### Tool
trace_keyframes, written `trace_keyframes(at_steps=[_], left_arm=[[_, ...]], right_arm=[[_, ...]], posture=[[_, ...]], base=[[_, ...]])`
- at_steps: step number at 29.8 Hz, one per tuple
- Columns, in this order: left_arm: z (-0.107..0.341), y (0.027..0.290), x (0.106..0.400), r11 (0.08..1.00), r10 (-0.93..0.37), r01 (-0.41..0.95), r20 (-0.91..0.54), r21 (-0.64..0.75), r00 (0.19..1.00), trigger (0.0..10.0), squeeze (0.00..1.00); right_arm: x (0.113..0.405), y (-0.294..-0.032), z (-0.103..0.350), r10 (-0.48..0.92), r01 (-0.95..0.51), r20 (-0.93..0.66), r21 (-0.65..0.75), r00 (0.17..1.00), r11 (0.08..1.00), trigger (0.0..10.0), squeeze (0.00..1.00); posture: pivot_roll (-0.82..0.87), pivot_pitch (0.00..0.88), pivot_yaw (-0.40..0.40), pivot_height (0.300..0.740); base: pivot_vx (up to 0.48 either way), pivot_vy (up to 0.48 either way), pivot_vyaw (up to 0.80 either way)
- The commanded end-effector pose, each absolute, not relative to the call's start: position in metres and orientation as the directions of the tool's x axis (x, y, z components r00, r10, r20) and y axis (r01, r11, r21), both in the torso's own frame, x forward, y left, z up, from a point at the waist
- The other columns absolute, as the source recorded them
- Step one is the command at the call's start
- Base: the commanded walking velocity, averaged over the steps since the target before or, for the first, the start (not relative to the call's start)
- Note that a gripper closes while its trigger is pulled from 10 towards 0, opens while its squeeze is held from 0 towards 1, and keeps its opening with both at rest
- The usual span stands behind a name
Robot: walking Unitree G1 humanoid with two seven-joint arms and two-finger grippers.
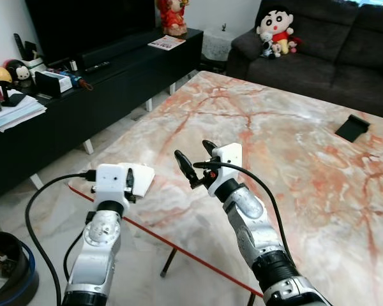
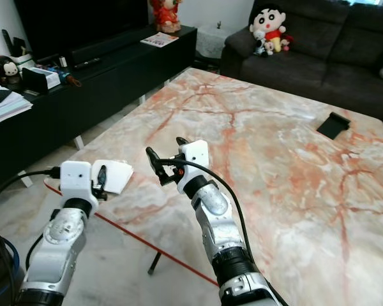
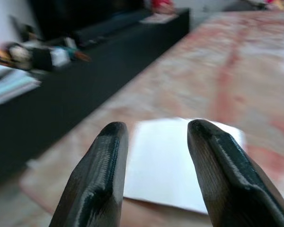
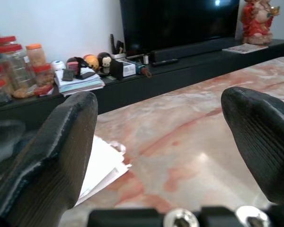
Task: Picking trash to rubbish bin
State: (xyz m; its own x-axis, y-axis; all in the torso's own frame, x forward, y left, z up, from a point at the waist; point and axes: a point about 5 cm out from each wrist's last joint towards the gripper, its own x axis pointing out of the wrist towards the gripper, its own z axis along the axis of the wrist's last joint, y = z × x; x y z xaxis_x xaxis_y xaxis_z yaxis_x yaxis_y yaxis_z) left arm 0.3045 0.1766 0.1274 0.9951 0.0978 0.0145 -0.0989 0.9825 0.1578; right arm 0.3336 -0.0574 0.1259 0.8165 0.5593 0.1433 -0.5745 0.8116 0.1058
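Note:
A white folded paper (image 1: pixel 144 174) lies on the near left corner of the marble table (image 1: pixel 287 146). My left gripper (image 1: pixel 129 183) hovers at that corner, open, its fingertips (image 3: pixel 112 142) just short of the paper (image 3: pixel 165 165), which shows between and beyond them. My right gripper (image 1: pixel 193 152) is held open above the table a little right of the paper, with nothing between its fingers (image 4: pixel 260 127). In the right wrist view, the paper (image 4: pixel 102 165) lies at the lower left on the marble, partly behind the left finger. A dark round bin with a blue rim (image 1: pixel 9 271) stands on the floor at the lower left.
A long black TV cabinet (image 1: pixel 108 76) with clutter runs along the left. A dark sofa (image 1: pixel 319 44) with dolls stands behind the table. A small black object (image 1: pixel 352 126) lies on the table's far right. The tiled floor lies between cabinet and table.

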Motion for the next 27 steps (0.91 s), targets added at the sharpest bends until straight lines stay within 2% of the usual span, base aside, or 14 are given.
trace_keyframes(at_steps=[1, 6, 21, 27], left_arm=[[0.136, 0.197, 0.309, 0.971, 0.183, -0.188, 0.046, 0.145, 0.982, 10.0, 0.00], [0.147, 0.207, 0.312, 0.960, 0.224, -0.236, 0.090, 0.151, 0.970, 10.0, 0.00], [0.146, 0.204, 0.314, 0.959, 0.231, -0.243, 0.094, 0.146, 0.968, 10.0, 0.00], [0.147, 0.202, 0.314, 0.960, 0.227, -0.240, 0.098, 0.144, 0.969, 10.0, 0.00]], right_arm=[[0.334, -0.058, 0.127, 0.563, -0.577, 0.136, 0.102, 0.815, 0.811, 10.0, 0.00], [0.334, -0.058, 0.126, 0.562, -0.576, 0.135, 0.105, 0.816, 0.811, 10.0, 0.00], [0.333, -0.058, 0.127, 0.580, -0.591, 0.131, 0.065, 0.804, 0.804, 10.0, 0.00], [0.333, -0.056, 0.127, 0.581, -0.592, 0.132, 0.067, 0.803, 0.803, 10.0, 0.00]], posture=[[0.06, 0.076, -0.071, 0.740], [0.06, 0.077, -0.072, 0.740], [0.06, 0.082, -0.076, 0.740], [0.06, 0.082, -0.076, 0.740]], base=[[0.000, 0.000, 0.00], [0.165, 0.000, 0.00], [0.307, 0.000, 0.00], [0.102, 0.000, 0.17]])
